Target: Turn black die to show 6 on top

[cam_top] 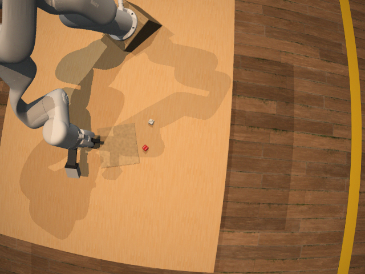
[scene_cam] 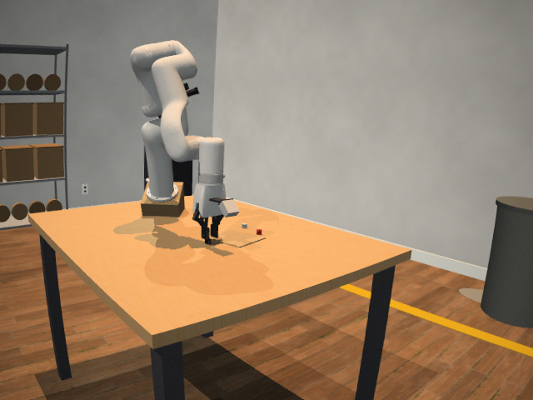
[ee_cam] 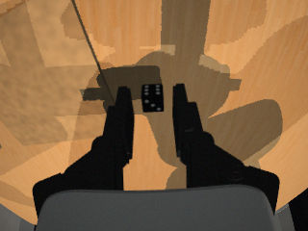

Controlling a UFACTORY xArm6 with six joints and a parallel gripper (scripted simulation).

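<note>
The black die [ee_cam: 152,98] lies on the bare table just past the mat's edge, and the two faces I see have six and three pips. The thin tan mat [cam_top: 119,145] lies flat; it also shows in the wrist view [ee_cam: 45,64] and the side view [scene_cam: 241,237]. My gripper [ee_cam: 152,100] points down with its fingertips low, one on each side of the die. A narrow gap shows on both sides, so the fingers are open and not gripping. In the overhead view the gripper [cam_top: 99,142] stands at the mat's left edge and hides the die. In the side view the gripper [scene_cam: 209,237] is close to the table.
A white die [cam_top: 151,121] lies on the table beyond the mat's far right corner. A red die [cam_top: 145,148] lies just off the mat's right edge. The arm's wooden base block [cam_top: 138,26] stands at the back of the table.
</note>
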